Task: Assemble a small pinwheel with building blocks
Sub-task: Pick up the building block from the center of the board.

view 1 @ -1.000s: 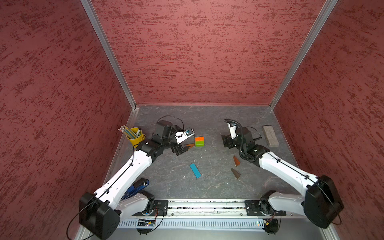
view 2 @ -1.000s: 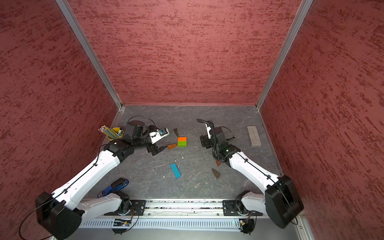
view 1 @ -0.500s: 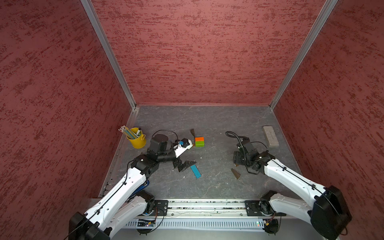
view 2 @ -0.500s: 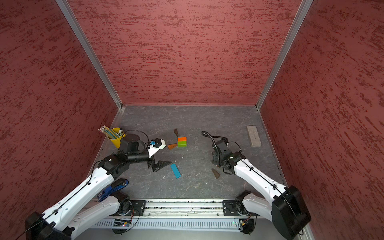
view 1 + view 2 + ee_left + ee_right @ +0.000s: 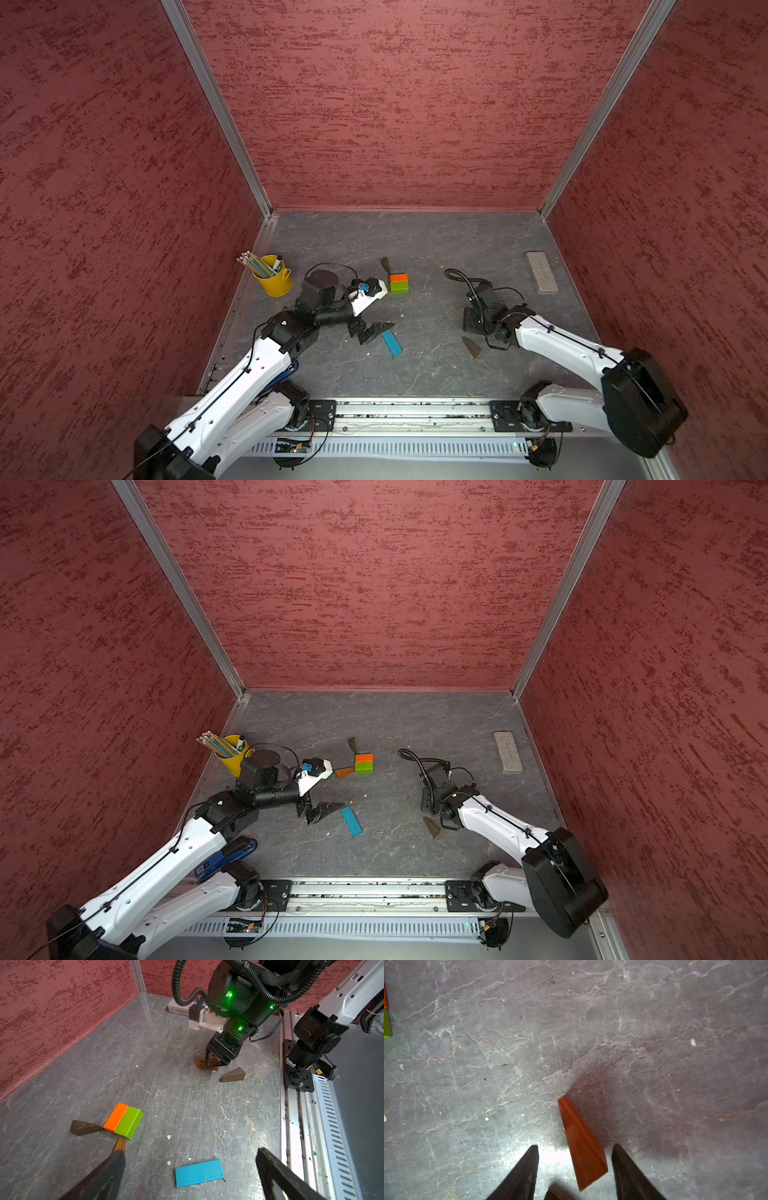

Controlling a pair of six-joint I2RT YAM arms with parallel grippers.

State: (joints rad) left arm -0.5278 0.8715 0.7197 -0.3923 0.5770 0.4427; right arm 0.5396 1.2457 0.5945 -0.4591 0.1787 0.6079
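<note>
Unclenched right pincer (image 5: 575, 1145) straddles orange wedge (image 5: 582, 1140), thin tip pointing away; left pincer (image 5: 190, 1152) released.

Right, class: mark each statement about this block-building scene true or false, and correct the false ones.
1. The orange block and green block touch side by side. True.
2. The blue bar touches the green block. False: it lies apart from both blocks.
3. The right gripper has its jaws either side of an orange wedge. True.
4. The left gripper holds the blue bar. False: it is open and empty.
5. The yellow cup is empty. False: it holds pencils.
</note>
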